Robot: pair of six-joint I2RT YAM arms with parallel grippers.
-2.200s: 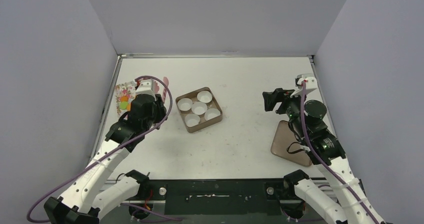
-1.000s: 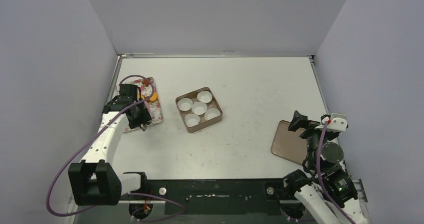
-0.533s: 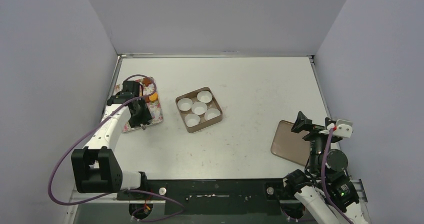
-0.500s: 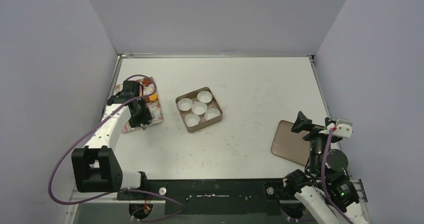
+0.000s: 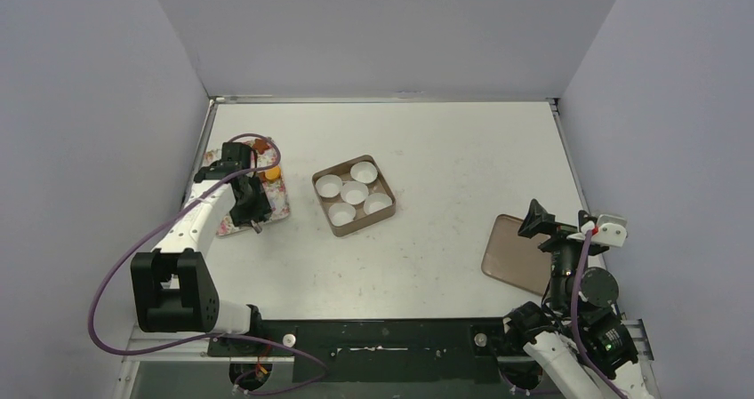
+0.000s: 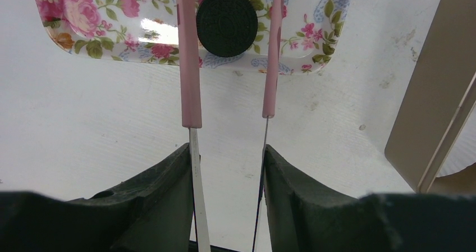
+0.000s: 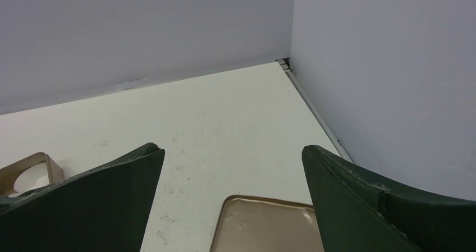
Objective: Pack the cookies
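Over the flowered tray (image 6: 84, 33), left gripper (image 6: 226, 151) pinches pink tongs (image 6: 189, 67), apparently straddling a dark cookie (image 6: 227, 23); right gripper (image 7: 231, 150) gapes.

From above, the left arm (image 5: 213, 212) covers most of the tray (image 5: 279, 202). Only an orange cookie (image 5: 272, 173) on the tray's right side and a brown one at its far end peek out, the brown one too small to make out its shape. In the left wrist view the tray's far half and the tips of the tongs (image 6: 189, 67) run off the top edge, so whether they touch the dark cookie (image 6: 227, 15) is unclear. The box (image 6: 432, 111) right of the tray is cropped.
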